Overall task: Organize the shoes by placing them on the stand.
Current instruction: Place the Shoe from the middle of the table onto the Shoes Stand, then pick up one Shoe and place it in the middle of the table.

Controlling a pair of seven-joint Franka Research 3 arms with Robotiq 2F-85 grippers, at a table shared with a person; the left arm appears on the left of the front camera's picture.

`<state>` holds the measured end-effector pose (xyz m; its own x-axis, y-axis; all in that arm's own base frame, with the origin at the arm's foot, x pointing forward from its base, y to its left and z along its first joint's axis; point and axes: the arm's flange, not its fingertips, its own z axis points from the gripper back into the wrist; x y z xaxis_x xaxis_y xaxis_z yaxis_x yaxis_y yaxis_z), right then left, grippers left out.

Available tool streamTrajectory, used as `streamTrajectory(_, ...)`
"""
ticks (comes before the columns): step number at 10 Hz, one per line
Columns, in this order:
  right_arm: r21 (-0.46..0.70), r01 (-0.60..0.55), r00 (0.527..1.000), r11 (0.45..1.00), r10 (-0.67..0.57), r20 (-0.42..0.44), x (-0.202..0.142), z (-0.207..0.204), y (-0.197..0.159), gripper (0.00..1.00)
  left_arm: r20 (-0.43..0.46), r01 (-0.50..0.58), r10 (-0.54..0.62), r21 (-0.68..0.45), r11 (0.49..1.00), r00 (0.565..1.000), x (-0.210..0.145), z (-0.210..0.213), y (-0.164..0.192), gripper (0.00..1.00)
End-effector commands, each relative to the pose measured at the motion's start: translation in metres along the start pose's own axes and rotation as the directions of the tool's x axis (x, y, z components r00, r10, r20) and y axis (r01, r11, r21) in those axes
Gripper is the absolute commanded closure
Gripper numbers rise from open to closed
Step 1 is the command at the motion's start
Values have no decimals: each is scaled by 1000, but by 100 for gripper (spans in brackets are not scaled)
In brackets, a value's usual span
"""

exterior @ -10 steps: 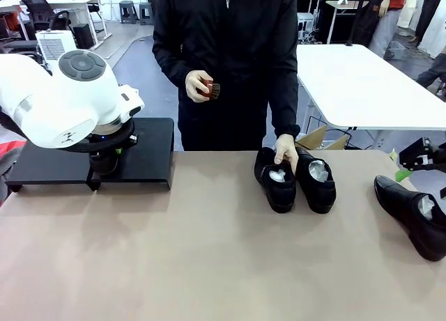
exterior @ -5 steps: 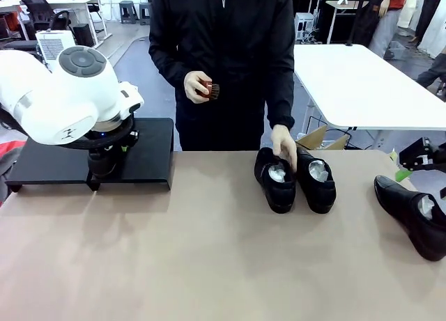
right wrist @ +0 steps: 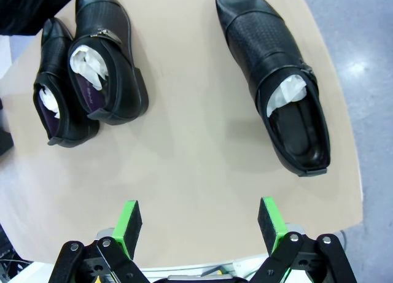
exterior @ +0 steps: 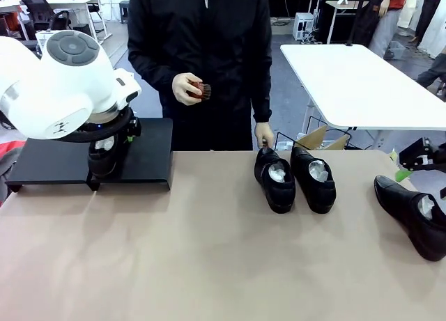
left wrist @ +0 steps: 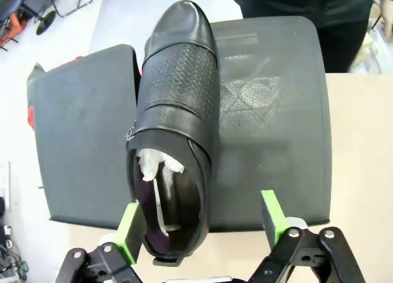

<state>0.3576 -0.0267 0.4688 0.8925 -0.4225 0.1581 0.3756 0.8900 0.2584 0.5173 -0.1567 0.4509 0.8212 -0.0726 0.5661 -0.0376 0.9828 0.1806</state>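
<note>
Lying on stand (left wrist: 270, 111), shoe (left wrist: 175, 111) heel between spread left jaws.

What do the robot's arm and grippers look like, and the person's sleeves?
The left arm is glossy white and rounded, with a grey circular cap and a small black mark. The left gripper and right gripper are black, bolted linkages with green pads. The person's sleeves are long and black.

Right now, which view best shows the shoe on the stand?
Left wrist view: the shoe lies whole on the stand. Front view: the left arm covers most of it. Right wrist view: other shoes.
</note>
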Motion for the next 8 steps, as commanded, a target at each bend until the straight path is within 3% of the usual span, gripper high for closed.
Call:
streamTrajectory(1, 5, -4, 1000, 1000, 4, 0, 0, -1, 0, 0, -17, 21, -21, 1, 1000, 1000, 4, -18, 1, 0)
streamTrajectory(8, 5, -4, 1000, 1000, 4, 0, 0, -1, 0, 0, -17, 21, -21, 1, 1000, 1000, 4, -18, 1, 0)
